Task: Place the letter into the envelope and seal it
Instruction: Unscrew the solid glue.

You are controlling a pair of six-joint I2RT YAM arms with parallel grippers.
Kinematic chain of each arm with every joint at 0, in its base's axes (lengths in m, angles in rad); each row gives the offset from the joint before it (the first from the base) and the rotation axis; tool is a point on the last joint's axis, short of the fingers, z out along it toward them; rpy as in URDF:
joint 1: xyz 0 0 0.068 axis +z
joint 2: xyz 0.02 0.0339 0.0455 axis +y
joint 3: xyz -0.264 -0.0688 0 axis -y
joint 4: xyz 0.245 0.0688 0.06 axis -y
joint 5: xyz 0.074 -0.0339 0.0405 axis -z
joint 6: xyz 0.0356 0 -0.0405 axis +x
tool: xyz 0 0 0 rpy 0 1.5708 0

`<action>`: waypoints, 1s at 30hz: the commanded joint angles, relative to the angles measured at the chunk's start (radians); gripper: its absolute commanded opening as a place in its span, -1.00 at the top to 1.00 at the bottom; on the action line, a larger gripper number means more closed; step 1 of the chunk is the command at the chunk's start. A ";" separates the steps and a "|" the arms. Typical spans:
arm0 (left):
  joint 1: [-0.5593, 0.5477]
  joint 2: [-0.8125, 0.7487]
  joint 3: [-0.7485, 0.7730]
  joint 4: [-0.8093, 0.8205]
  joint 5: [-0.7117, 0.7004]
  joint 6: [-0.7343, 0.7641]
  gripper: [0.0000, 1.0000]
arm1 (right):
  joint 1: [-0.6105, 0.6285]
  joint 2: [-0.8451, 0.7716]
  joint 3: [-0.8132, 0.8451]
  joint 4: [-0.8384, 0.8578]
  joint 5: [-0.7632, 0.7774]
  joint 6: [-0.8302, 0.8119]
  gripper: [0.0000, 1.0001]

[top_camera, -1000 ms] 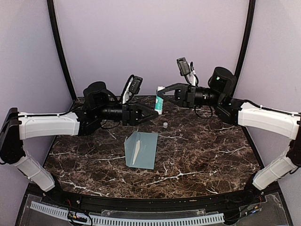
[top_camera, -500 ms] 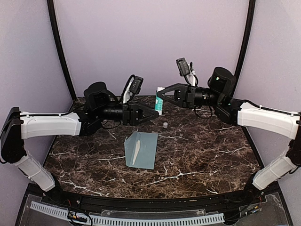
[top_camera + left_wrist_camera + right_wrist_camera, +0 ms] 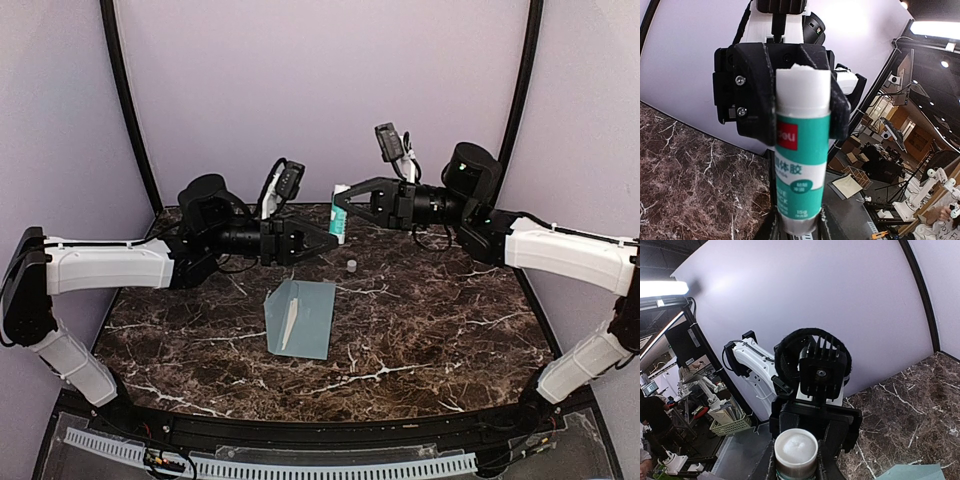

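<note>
Sealing step: I had right gripper (image 3: 342, 210) clenching glue stick (image 3: 802, 165), left gripper (image 3: 328, 242) grip unclear; next needed glue on envelope (image 3: 305, 318).

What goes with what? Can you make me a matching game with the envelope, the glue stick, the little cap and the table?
Things:
1. envelope
2. glue stick
3. little cap
4. table

Descriptions:
A. white and green, up in the air
B. dark with white veins
C. pale blue, lying flat
D. tiny, standing alone on the table

Pairs: 1-C, 2-A, 3-D, 4-B
</note>
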 commanded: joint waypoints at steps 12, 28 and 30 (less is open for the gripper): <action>-0.005 -0.003 0.023 -0.106 -0.104 0.080 0.82 | -0.004 -0.008 -0.002 -0.118 0.212 -0.103 0.96; -0.006 -0.030 0.069 -0.382 -0.437 0.197 0.87 | 0.119 0.005 -0.002 -0.244 0.768 -0.159 0.96; -0.005 -0.032 0.074 -0.413 -0.486 0.206 0.87 | 0.140 0.030 0.015 -0.264 0.839 -0.142 0.96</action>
